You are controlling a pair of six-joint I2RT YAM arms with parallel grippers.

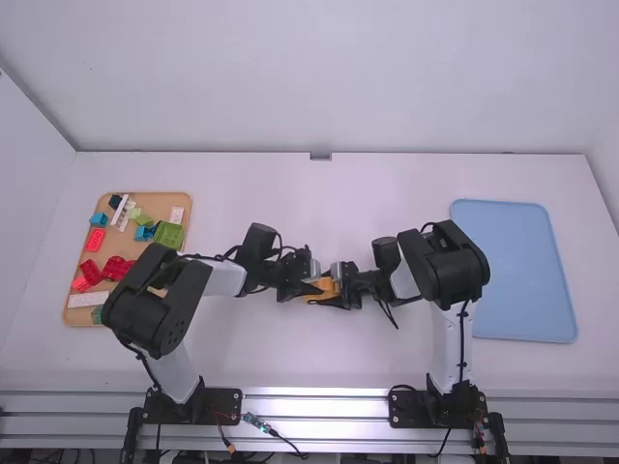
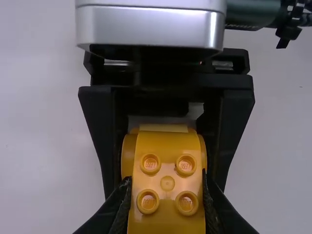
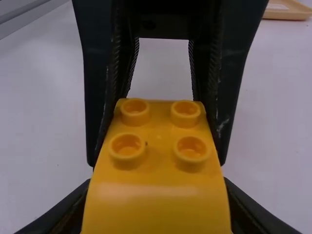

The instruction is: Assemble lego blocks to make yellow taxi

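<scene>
In the high view, the left gripper (image 1: pixel 308 283) and the right gripper (image 1: pixel 338 286) face each other near the middle of the frame, over the white table (image 1: pixel 290 353). The yellow block (image 1: pixel 326 288) sits between them.

The left wrist view shows the left gripper (image 2: pixel 166 207) clamped on the yellow block, one finger against each side. Four round studs (image 2: pixel 150 164) face the camera, and rounded yellow sides bulge out beyond that studded face. In the right wrist view, the right gripper (image 3: pixel 156 209) is also closed on the block, a finger along each side, with the left gripper's fingers at the block's far end.

At the left of the high view lies a tan tray (image 1: pixel 145 201). It holds a green block (image 1: pixel 169 235) at its upper right, a blue block (image 1: pixel 99 219) at its upper left, a bright red block (image 1: pixel 95 239) just below that and a white block (image 1: pixel 89 300) near its bottom edge. A light-blue tray (image 1: pixel 522 280) lies at the right of the frame.
</scene>
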